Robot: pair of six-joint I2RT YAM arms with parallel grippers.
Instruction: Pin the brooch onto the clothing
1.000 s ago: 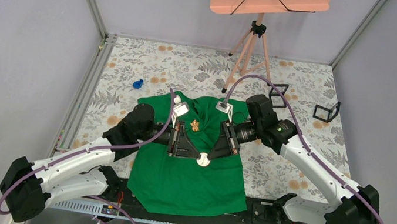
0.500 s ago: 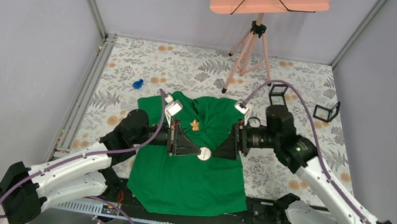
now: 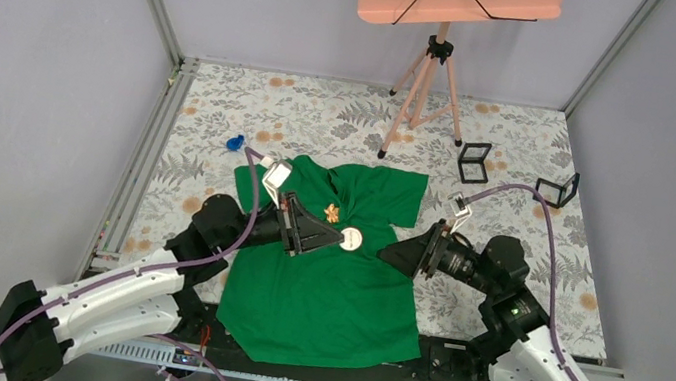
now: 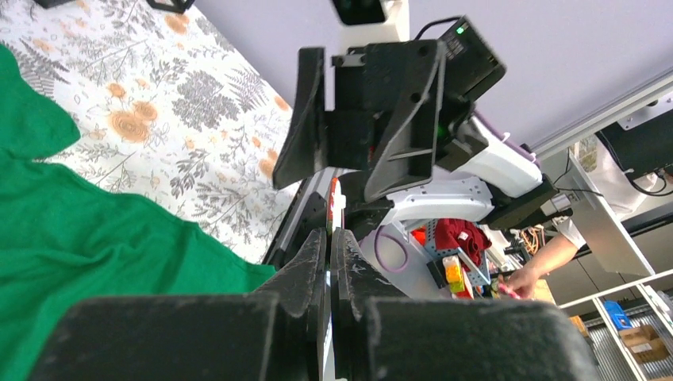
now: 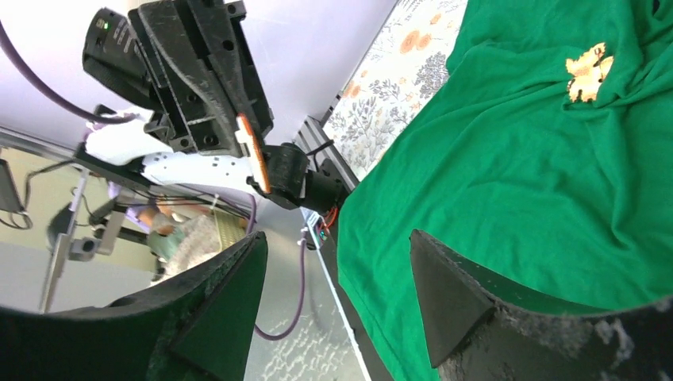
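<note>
Since my left end effector is clamped on the white disc, which I take to be the brooch, the job now is to bring it onto the green T-shirt without losing its angle. The shirt lies spread across the middle of the surface, neck towards the far side. The disc is over its chest, just below the collar; it is held well above the cloth. I would lower slowly, turn the pin face towards the fabric, though I cannot make out which face that is, and aim for a flat patch so the soft cloth does not bunch. My right end effector stands with jaws wide and nothing between them, near the shirt's right edge and apart from the disc. I judge it could hold the cloth taut beside the spot.

A gold leaf-shaped piece sits on the chest just beyond the disc, so I must steer clear of it. A tripod stand, two black frames and a small blue object lie well apart.
</note>
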